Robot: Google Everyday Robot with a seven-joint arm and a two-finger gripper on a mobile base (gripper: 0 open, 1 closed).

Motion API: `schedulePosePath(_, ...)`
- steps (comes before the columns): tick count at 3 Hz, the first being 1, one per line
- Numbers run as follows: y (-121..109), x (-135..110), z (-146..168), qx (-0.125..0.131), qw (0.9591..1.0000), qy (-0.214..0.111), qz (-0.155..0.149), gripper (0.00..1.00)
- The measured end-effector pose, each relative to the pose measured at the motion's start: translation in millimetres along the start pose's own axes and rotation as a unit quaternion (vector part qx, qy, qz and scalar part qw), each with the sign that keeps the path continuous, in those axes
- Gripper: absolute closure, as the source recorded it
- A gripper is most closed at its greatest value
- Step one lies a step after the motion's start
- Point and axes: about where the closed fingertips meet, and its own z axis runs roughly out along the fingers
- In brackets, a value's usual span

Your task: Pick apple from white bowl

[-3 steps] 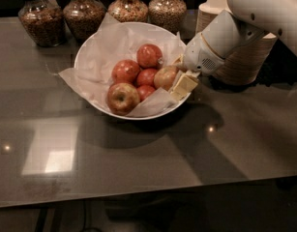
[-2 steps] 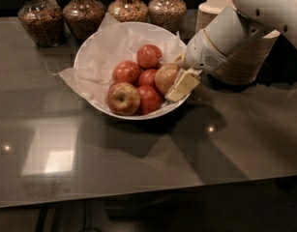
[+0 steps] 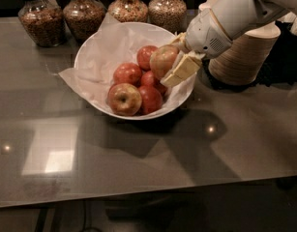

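**Camera view: the apple comes up off the pile**

The gripper (image 3: 170,64) sits over the right side of the white bowl (image 3: 138,116), its two pale fingers closed around the apple (image 3: 161,58), one above it and one below. A second ago this same golden, pink-blushed apple lay lower, nestled against the red apples (image 3: 127,74) by the bowl's right wall. It now stands higher in the picture, above its neighbours and about level with the rim. Whether it still brushes the red apple just beneath it cannot be told from this angle.

The bowl and the yellow-centred apple (image 3: 124,99) at the front have not shifted, but the lift has disturbed the crinkled paper lining. The hold looks firm and the pick seems most of the way done. What remains is to carry the apple clear of the rim. Behind the bowl on the surface (image 3: 138,168) stand jars (image 3: 82,16), with stacked beige bowls (image 3: 245,52) just to the right.
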Motion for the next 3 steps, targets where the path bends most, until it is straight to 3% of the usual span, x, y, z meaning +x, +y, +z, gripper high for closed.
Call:
schedulePosePath(1, 7, -20, -8, -0.002, 0.9998, -0.015, -0.015, 1.0)
schedulePosePath(3, 70, -75, -14, 0.008, 0.9966, -0.007, -0.081, 1.0)
